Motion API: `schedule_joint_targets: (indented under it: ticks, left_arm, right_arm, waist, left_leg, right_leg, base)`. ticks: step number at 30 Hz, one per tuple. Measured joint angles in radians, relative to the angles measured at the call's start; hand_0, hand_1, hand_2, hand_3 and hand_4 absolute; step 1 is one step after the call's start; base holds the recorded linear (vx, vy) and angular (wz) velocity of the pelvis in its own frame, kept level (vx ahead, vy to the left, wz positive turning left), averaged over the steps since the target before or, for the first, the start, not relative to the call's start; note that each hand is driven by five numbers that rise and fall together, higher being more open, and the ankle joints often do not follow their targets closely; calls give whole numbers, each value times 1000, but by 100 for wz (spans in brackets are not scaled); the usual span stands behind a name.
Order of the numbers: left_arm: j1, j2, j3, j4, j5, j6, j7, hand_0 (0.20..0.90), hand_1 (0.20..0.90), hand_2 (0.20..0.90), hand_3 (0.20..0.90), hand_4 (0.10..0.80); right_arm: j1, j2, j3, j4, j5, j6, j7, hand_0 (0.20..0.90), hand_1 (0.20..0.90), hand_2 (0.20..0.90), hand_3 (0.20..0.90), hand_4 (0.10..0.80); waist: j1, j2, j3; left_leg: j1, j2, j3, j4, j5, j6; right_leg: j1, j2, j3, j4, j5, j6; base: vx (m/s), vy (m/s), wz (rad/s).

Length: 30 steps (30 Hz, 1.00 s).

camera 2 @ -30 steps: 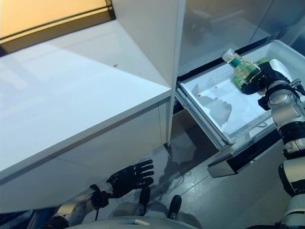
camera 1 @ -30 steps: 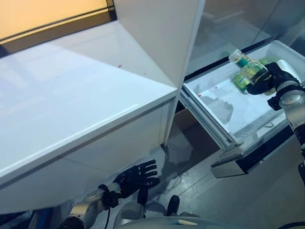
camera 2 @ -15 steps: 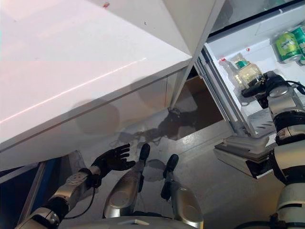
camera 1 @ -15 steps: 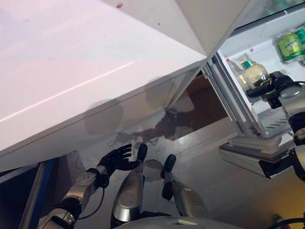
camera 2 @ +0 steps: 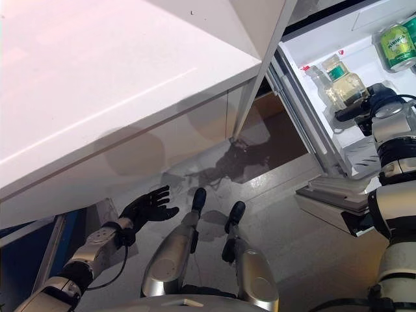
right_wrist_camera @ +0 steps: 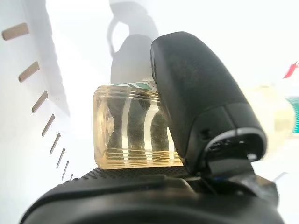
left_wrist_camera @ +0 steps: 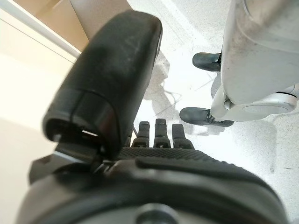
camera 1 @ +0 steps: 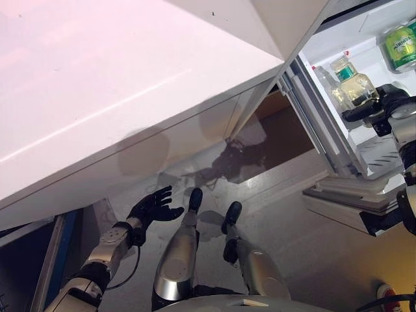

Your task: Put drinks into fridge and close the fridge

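A clear bottle [camera 1: 354, 82] of pale yellow drink with a green collar is on its side inside the fridge's open white drawer [camera 1: 374, 26], near its left wall. My right hand [camera 1: 380, 109] is shut on the bottle's lower part; in the right wrist view the thumb [right_wrist_camera: 201, 102] presses across the bottle [right_wrist_camera: 126, 126]. I cannot tell whether the bottle rests on the drawer's floor. A green can [camera 2: 397, 44] lies on its side in the drawer, behind the bottle. My left hand [camera 1: 153, 207] hangs low under the counter with its fingers [left_wrist_camera: 159, 135] straight, holding nothing.
A long white counter [camera 1: 97, 97] fills the left and centre, and its corner juts out beside the fridge opening. The fridge's pulled-out lower front [camera 1: 354, 198] sticks out towards me below my right hand. Grey floor [camera 1: 305, 260] lies beneath.
The camera has tilted down. My right hand has carried the bottle from above the white compartment down into it. The left hand stays low and open.
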Motion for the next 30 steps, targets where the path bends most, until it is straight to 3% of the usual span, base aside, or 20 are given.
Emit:
schedule_joint_targets:
  ticks: [8, 13, 19, 25, 30]
  left_arm:
    - [1, 0, 12, 0, 3, 14, -12, 900, 900, 900, 900, 800]
    - [13, -2, 41, 3, 22, 17, -13, 900, 900, 900, 900, 800]
    - [48, -30, 89, 45, 82, 38, -4, 900, 900, 900, 900, 800]
    - [71, -53, 134, 69, 116, 59, 2, 900, 900, 900, 900, 800]
    - [124, -104, 148, 128, 124, 66, 2, 900, 900, 900, 900, 800]
  right_arm:
    - [-12, -16, 0, 9, 73, -4, 109, 900, 900, 900, 900, 800]
    - [-7, -24, -41, -1, 104, -51, 108, 900, 900, 900, 900, 800]
    - [3, -111, -84, -141, 192, -82, 99, 900, 900, 900, 900, 800]
    - [73, -161, -324, -351, 427, -124, -85, 900, 900, 900, 900, 800]
    - [292, -153, -485, -425, 628, -194, -254, 900, 900, 900, 900, 800]
  waist:
    - [-4, 0, 0]
    - [-16, 2, -1]
    - [-30, 5, -4]
    - [-67, 4, -11]
    - [-83, 0, -203]
  left_leg:
    - [57, 0, 7, -12, 1, 1]
    - [98, 1, 19, -22, 4, 5]
    - [152, 1, 52, -40, 6, 10]
    - [245, 3, 77, -56, -5, 18]
    - [251, -2, 102, -64, -26, 25]
  right_leg:
    - [51, 0, 7, -4, 0, 0]
    - [83, -1, 14, -4, 1, 2]
    - [118, -2, 43, -6, 7, 5]
    - [196, 1, 71, -12, 5, 8]
    - [201, -2, 93, -33, -1, 17]
  base:
    - [4, 4, -1]
    - [4, 40, -4]
    - [28, 43, -15]
    - [72, 32, -12]
    - [96, 14, -11]
